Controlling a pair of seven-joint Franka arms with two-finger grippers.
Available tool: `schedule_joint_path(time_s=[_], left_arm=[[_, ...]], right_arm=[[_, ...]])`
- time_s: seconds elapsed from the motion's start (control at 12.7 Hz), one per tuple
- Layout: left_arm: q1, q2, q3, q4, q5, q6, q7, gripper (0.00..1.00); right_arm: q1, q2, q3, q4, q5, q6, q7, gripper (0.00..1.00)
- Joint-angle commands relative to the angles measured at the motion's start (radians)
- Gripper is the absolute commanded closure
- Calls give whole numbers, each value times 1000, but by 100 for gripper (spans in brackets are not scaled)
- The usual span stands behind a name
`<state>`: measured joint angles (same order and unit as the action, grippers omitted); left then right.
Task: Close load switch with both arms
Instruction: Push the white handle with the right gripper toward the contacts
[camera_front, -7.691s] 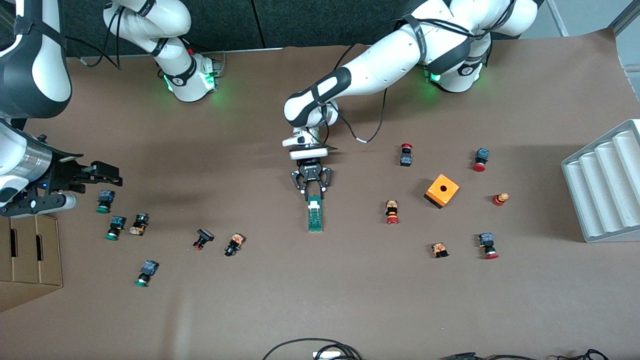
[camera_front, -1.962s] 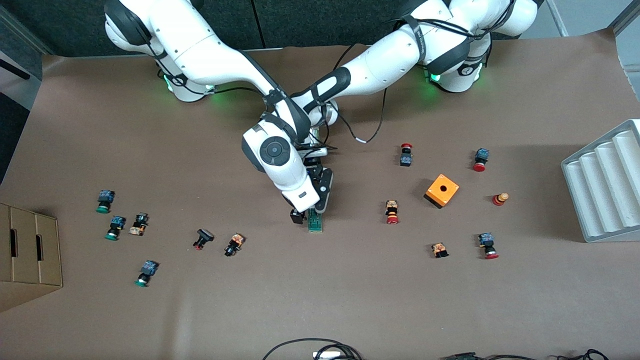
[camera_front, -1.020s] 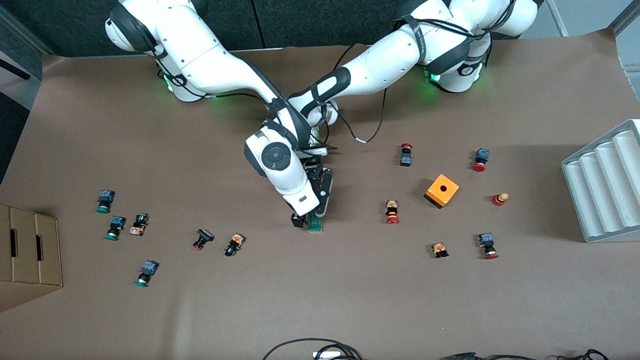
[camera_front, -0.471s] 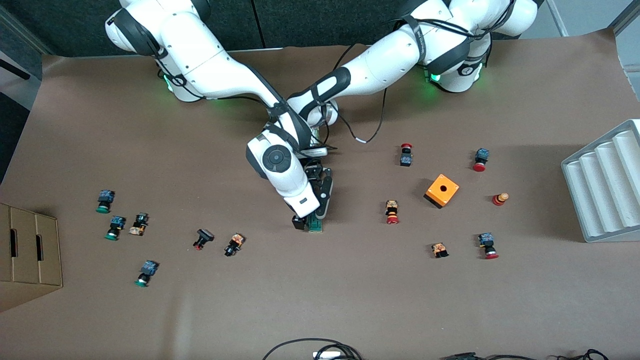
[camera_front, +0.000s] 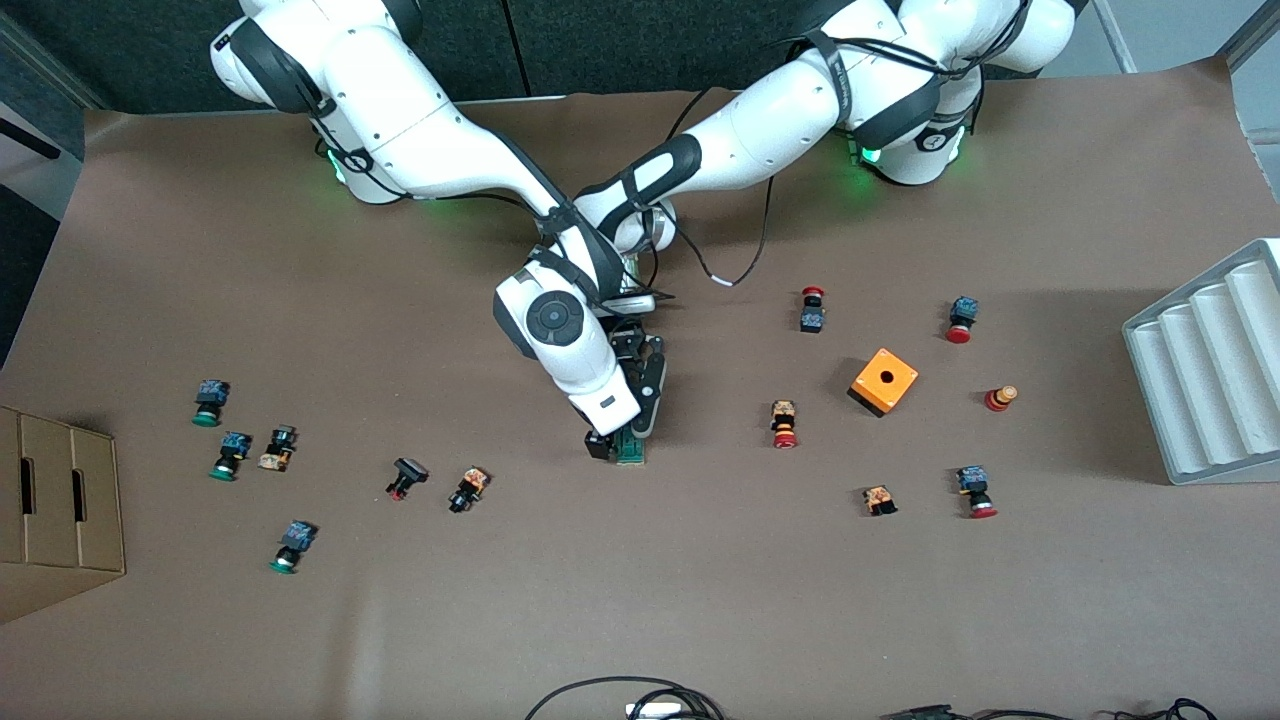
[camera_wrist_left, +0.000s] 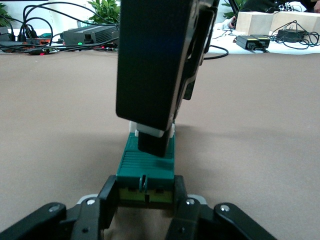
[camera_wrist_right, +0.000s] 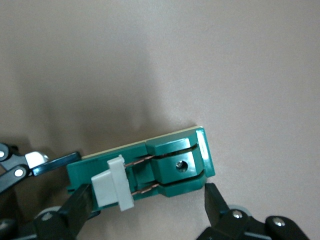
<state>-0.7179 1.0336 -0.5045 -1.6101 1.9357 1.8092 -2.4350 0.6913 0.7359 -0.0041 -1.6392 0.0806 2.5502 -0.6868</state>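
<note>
Load switch (camera_front: 630, 447) lies flat on the brown table (camera_front: 700, 600), roughly mid-table, well in from every edge, its long axis running from the robots' edge toward the front-camera edge. Both arms meet over it. Left gripper (camera_wrist_left: 145, 200) is down at table level, jaws pinched on the green body at the end nearer the robots' edge; in the left wrist view a finger (camera_wrist_left: 107, 197) sits on each side wall, touching. Right gripper (camera_wrist_right: 145, 200) comes down on the same switch from above, jaws spread wide and lined up along the switch's length: one finger (camera_wrist_right: 75, 207) is against the white sliding piece (camera_wrist_right: 112, 182), the other (camera_wrist_right: 217, 202) stands at the green end block, just beside it; contact there unclear. Slider sits partway along the two rails, short of the end block. In the front view the right arm's wrist covers most of the switch, only the end nearer the camera shows. Orange cube with a hole (camera_front: 884, 381) is well apart, toward the left arm's end of the table. Push buttons scattered toward both ends, none near the switch. Grey ribbed tray (camera_front: 1210, 370) at the table edge on the left arm's end, cardboard box (camera_front: 55, 510) at the right arm's end.
</note>
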Motion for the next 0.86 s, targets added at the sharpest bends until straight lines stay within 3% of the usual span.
schedule_joint_path(time_s=[0.0,0.78], left_arm=[[-15,19,7,19,15,-13,17,73],[-15,19,7,18,15,-13,17,73]], right_arm=[[11,25,-8,28,18,25,0,0],[13,34,-8,35,16,48,-2,4]])
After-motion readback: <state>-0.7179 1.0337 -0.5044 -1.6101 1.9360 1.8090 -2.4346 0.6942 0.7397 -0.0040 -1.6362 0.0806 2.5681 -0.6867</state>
